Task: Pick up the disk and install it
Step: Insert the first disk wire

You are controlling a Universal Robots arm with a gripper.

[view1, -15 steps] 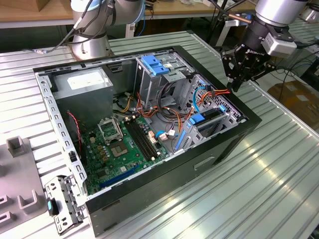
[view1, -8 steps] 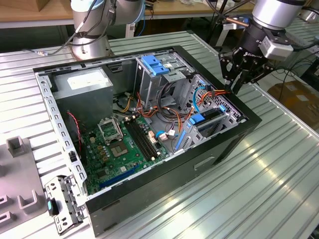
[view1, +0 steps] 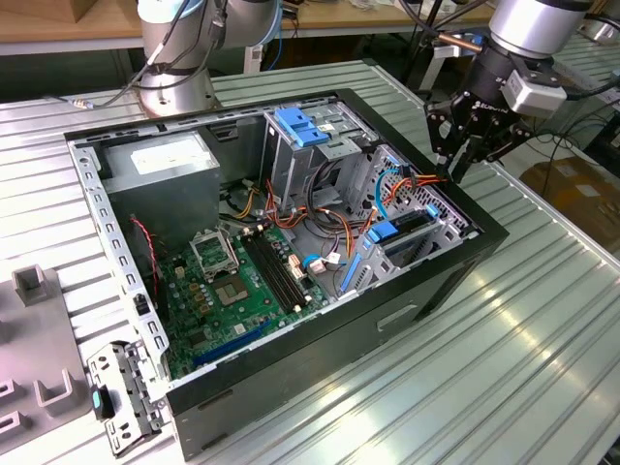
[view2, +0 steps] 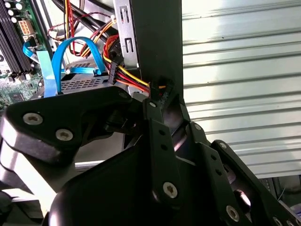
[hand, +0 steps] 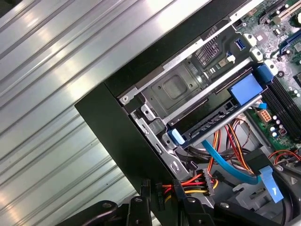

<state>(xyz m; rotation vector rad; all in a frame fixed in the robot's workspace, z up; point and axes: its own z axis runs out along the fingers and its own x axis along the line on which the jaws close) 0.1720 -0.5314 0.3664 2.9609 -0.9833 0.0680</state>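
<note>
The claw (view1: 453, 167) hangs off the black arm at the exterior view's right, low over the rim of the open computer case (view1: 455, 291). It sits just above the corner where the drive cage (view1: 441, 208) meets the case wall. It is partly open, and nothing can be seen clamped in it.

The disk (view1: 407, 231) is not in the claw. It sits edge-on in the drive cage as a dark slab with blue carrier plastic at both ends, its label hidden. It is just below the claw, slightly toward the exterior view's left, close to it but apart from it. In the first wrist view the disk (hand: 207, 123) lies under a stamped grey cage plate (hand: 176, 87), with a blue tab (hand: 177, 137) at the end nearer the case wall. The claw (hand: 161, 190) is near that end, beside a bundle of red, yellow and black power wires (hand: 197, 181).

In the second wrist view the claw (view2: 157, 94) is right next to the same wires (view2: 134, 77), close to the black case wall, with a looping blue data cable (view2: 77, 44) beyond it.

The case lies on its side on a ribbed metal tabletop (view1: 542, 358) (motherboard (view1: 247, 281) facing up). A separate blue latch piece (view1: 300, 126) tops the taller grey cage.
</note>
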